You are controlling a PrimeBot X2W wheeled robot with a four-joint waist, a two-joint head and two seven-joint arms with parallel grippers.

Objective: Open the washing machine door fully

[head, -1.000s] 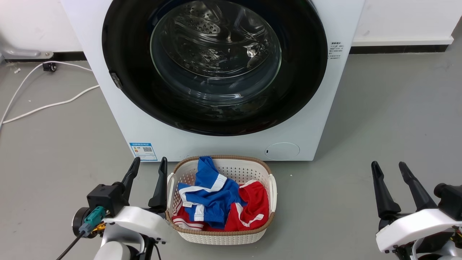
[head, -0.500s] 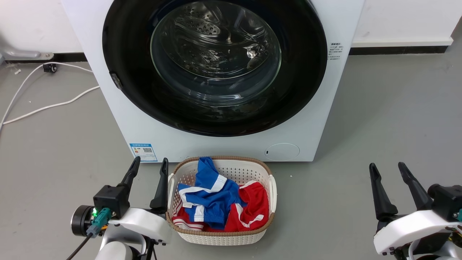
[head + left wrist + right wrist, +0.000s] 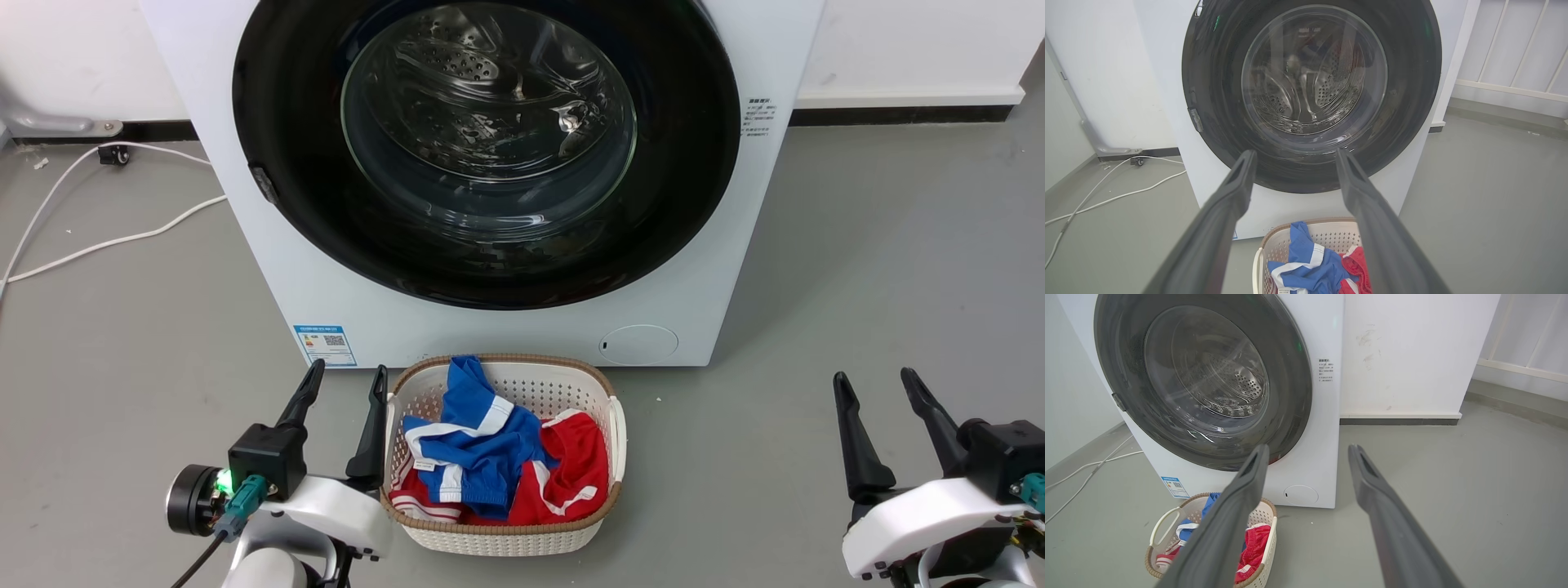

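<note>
The white washing machine [image 3: 269, 245] [image 3: 1167, 81] [image 3: 1327, 416] stands on the floor ahead of me. Its round glossy black washing machine door [image 3: 277, 98] [image 3: 1208, 81] [image 3: 1294, 400] lies flush against the front, closed, with a small latch tab on its left rim [image 3: 260, 181]. Through the glass bowl the steel drum shows. My left gripper [image 3: 347, 376] [image 3: 1294, 157] is open and empty, low at the left beside the basket, well short of the door. Low at the right, my right gripper [image 3: 872, 380] [image 3: 1308, 451] is open and empty too.
A cream laundry basket [image 3: 608, 408] [image 3: 1257, 261] [image 3: 1167, 522] with blue and red clothes sits on the floor just before the machine. White cables [image 3: 106, 237] run over the grey floor at the left. A white wall with dark skirting [image 3: 898, 110] lies behind.
My left gripper has shifted slightly right and down toward the basket's left edge. The right gripper has barely moved. The door remains shut.
</note>
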